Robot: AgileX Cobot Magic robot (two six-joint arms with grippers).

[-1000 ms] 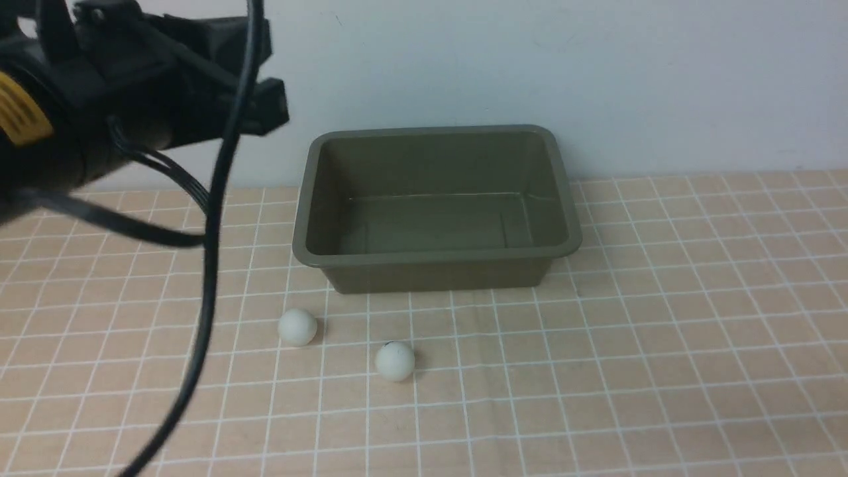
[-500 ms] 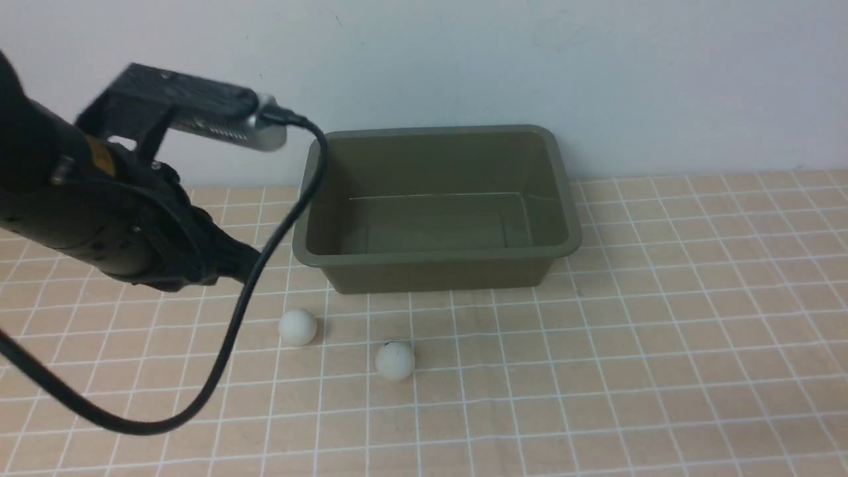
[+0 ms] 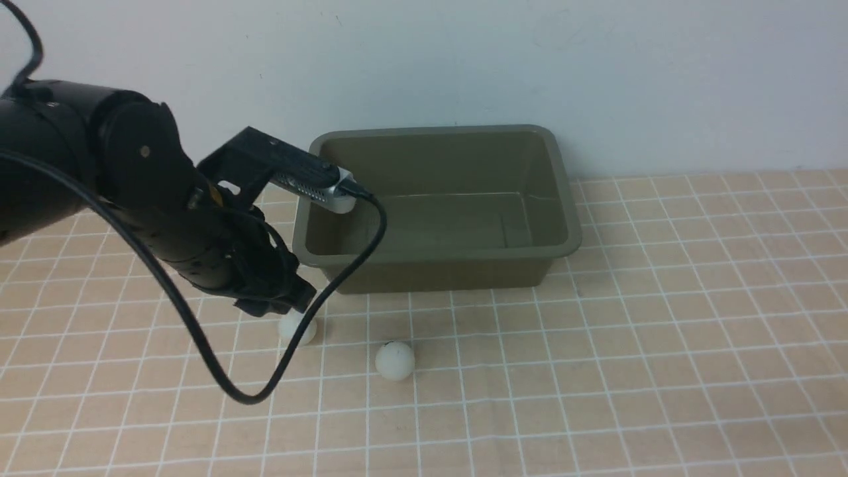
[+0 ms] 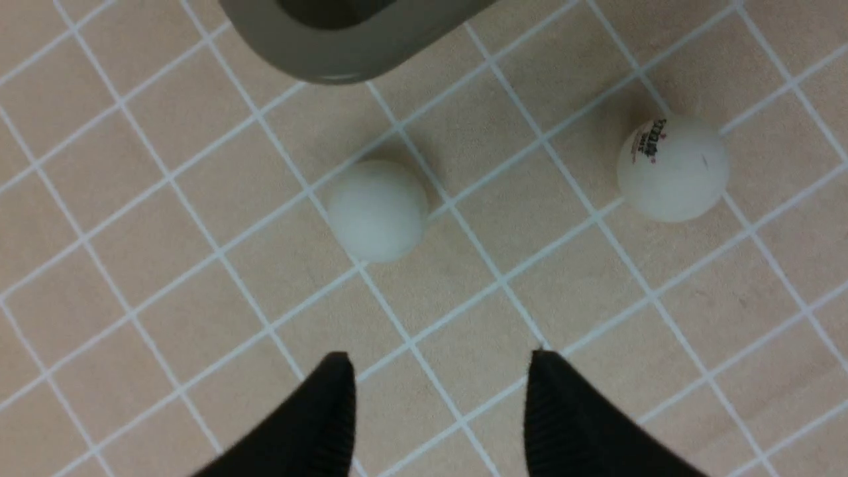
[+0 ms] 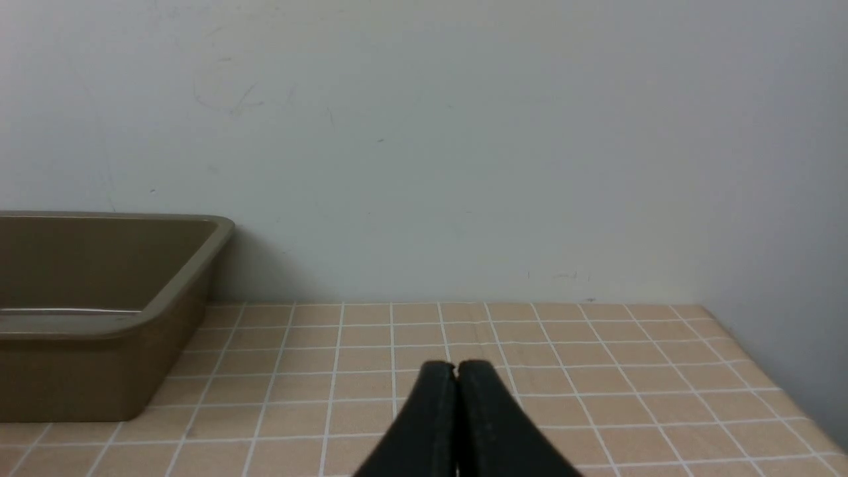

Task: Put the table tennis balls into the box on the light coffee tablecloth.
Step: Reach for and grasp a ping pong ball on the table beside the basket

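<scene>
Two white table tennis balls lie on the light coffee tablecloth (image 3: 662,331) in front of the olive-green box (image 3: 434,260), which holds nothing. The plain ball (image 3: 298,329) is on the left, partly hidden by my left arm. The ball with a dark mark (image 3: 395,361) is to its right. My left gripper (image 3: 285,303) hangs just above the plain ball. In the left wrist view it (image 4: 438,361) is open and empty, with the plain ball (image 4: 377,210) just ahead of the fingertips and the marked ball (image 4: 672,169) off to one side. My right gripper (image 5: 456,368) is shut and empty, away from the balls.
A pale wall stands right behind the box. The left arm's black cable (image 3: 265,391) loops down over the cloth in front of the plain ball. The box corner (image 4: 344,53) shows close beyond the plain ball. The table's right edge (image 5: 762,377) is near my right gripper.
My left arm has swung down from high on the left to just above the plain ball. The balls and the box have not moved.
</scene>
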